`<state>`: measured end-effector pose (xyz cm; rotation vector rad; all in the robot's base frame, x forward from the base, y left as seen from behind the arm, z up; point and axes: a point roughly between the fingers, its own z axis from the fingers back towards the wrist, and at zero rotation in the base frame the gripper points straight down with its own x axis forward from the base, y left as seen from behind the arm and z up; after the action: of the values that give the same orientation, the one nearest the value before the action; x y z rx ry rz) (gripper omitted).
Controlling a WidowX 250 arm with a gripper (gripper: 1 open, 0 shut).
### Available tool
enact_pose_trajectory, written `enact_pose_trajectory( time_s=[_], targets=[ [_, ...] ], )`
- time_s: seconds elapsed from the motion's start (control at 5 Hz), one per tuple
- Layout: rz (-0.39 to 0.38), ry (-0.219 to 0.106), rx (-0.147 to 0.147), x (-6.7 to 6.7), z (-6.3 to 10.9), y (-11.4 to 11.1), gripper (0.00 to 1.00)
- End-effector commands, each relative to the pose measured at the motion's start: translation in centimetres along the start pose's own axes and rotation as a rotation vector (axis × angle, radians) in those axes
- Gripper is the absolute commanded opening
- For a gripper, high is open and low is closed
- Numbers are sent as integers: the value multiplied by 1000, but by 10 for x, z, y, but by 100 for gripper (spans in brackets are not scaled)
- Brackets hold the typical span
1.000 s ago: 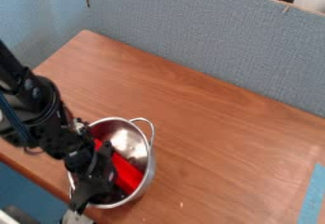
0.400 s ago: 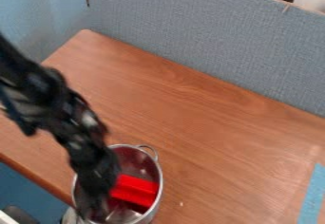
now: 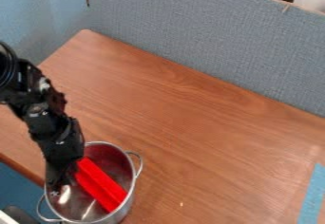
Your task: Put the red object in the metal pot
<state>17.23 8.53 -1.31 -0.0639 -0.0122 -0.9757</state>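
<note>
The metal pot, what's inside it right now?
The red object lies slanted inside the metal pot. The claw reaches in at the pot's left side, covering that part of the interior.

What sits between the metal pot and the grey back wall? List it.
Nothing: in the camera view only bare wooden table stretches from the metal pot, which holds the red object, to the grey wall.

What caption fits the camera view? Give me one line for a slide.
Red bar lying inside the steel pot at the wooden table's near edge, the arm's gripper lowered into the pot beside it.
</note>
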Motion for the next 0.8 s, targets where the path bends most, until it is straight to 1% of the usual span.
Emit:
enact_pose_trajectory(
  time_s=[0.0,0.2,0.4,0.6],
  targets=[
    [-57,-6,18,5,10,9,0],
    [42,-29,24,3,-2,3,0],
    [137,-49,17,2,-15,-5,100],
    [244,-53,21,2,-28,-5,100]
  ],
)
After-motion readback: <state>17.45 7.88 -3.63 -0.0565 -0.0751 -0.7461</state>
